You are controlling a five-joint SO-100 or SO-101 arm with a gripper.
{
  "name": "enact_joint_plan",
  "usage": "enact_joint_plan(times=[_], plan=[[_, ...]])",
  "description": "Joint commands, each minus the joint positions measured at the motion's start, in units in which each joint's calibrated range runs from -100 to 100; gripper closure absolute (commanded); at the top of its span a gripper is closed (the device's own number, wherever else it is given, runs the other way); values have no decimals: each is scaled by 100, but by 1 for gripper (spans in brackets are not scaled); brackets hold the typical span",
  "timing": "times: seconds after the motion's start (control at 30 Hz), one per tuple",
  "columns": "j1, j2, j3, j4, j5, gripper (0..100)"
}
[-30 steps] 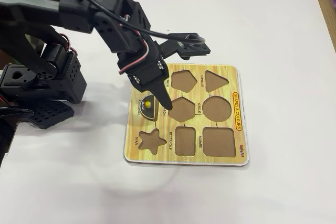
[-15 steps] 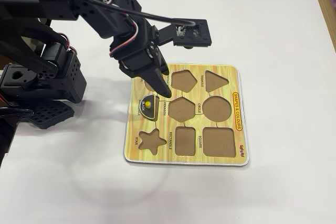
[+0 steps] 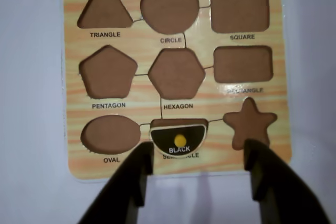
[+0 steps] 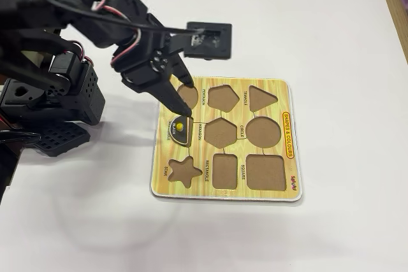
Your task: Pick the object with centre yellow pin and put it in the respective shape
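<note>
Now we see the black semicircle piece [image 3: 177,141] with its yellow knob lying over the semicircle cutout [image 3: 178,124], slightly off so a brown strip shows, between the oval cutout [image 3: 110,134] and star cutout [image 3: 249,123] along one edge of the shape board [image 3: 140,93]. Our gripper [image 3: 198,153] hangs above that edge, jaws spread wide, holding nothing.
</note>
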Motion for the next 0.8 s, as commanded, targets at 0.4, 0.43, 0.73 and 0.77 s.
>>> enact_joint_plan(times=[0.4,0.43,0.73,0.77], plan=[[-30,-2415,1574,-65,-485,80],[-30,-2541,1673,-65,-490,80],[-20,-3595,2581,-65,-490,80],[-20,-3704,2689,-65,-490,80]])
